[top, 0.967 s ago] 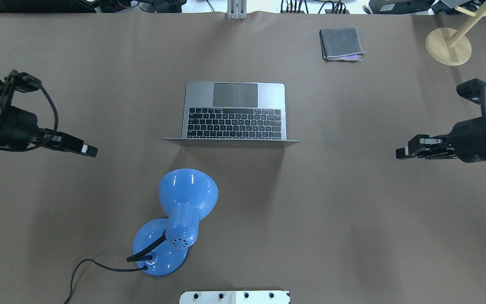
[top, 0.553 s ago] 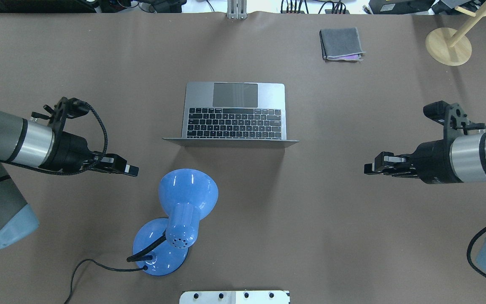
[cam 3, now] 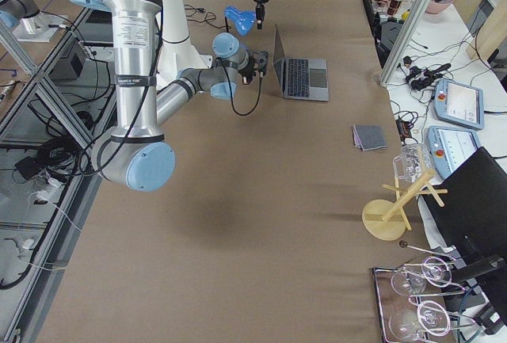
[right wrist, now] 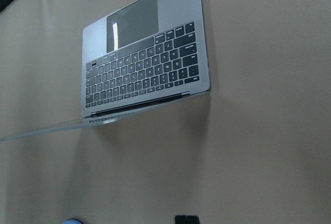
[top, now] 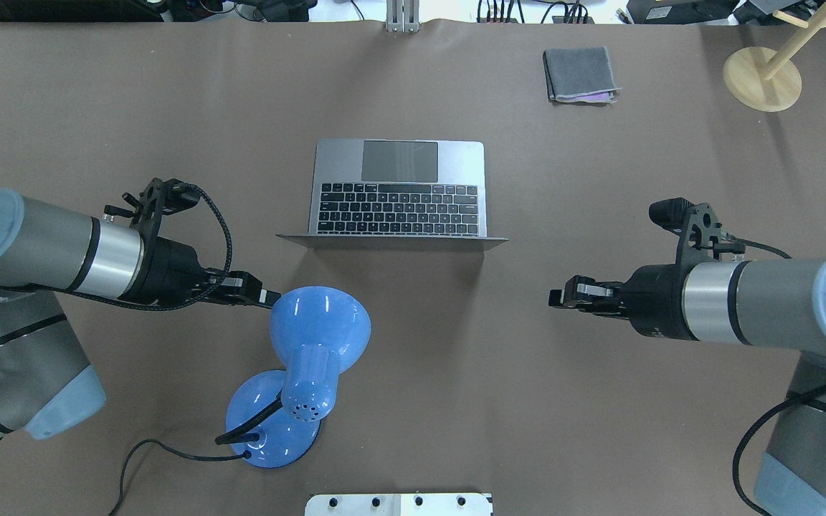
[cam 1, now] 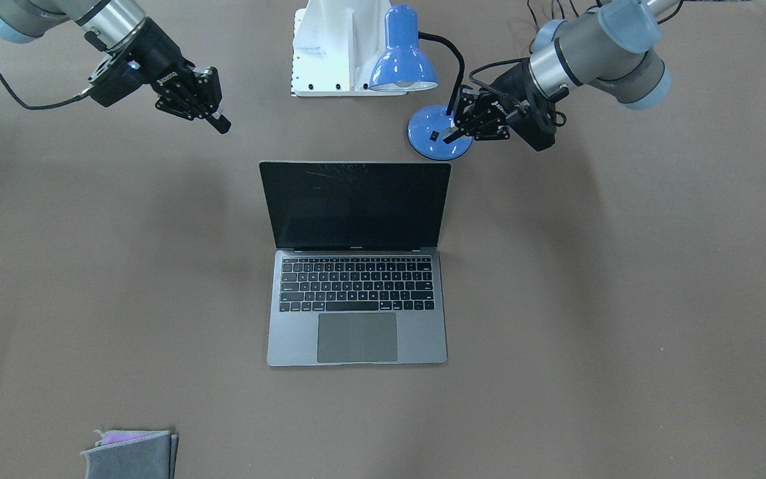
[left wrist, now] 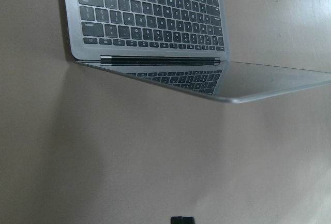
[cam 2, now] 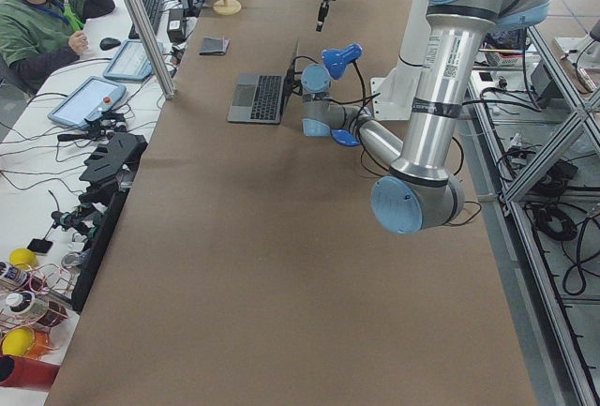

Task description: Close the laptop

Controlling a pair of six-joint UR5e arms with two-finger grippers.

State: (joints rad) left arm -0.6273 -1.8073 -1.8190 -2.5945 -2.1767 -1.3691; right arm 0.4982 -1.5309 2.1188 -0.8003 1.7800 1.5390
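Observation:
The laptop [top: 399,186] stands open in the middle of the table, its lid upright with the back toward my base. Its black screen and keys show in the front-facing view [cam 1: 356,293], and it shows in both wrist views [left wrist: 150,17] [right wrist: 145,74]. My left gripper [top: 269,297] is shut and empty, behind the lid's left side, its tip close to the blue lamp. My right gripper [top: 556,297] is shut and empty, behind and to the right of the lid. Neither touches the laptop.
A blue desk lamp [top: 316,337] with a black cord stands behind the laptop, close to my left gripper. A folded grey cloth [top: 579,74] and a wooden stand [top: 762,77] lie at the far right. The white robot base [top: 399,504] is at the near edge.
Both arms have swung inward from the table's sides toward the space behind the laptop lid. The left gripper is now close to the lamp. The laptop has not moved.

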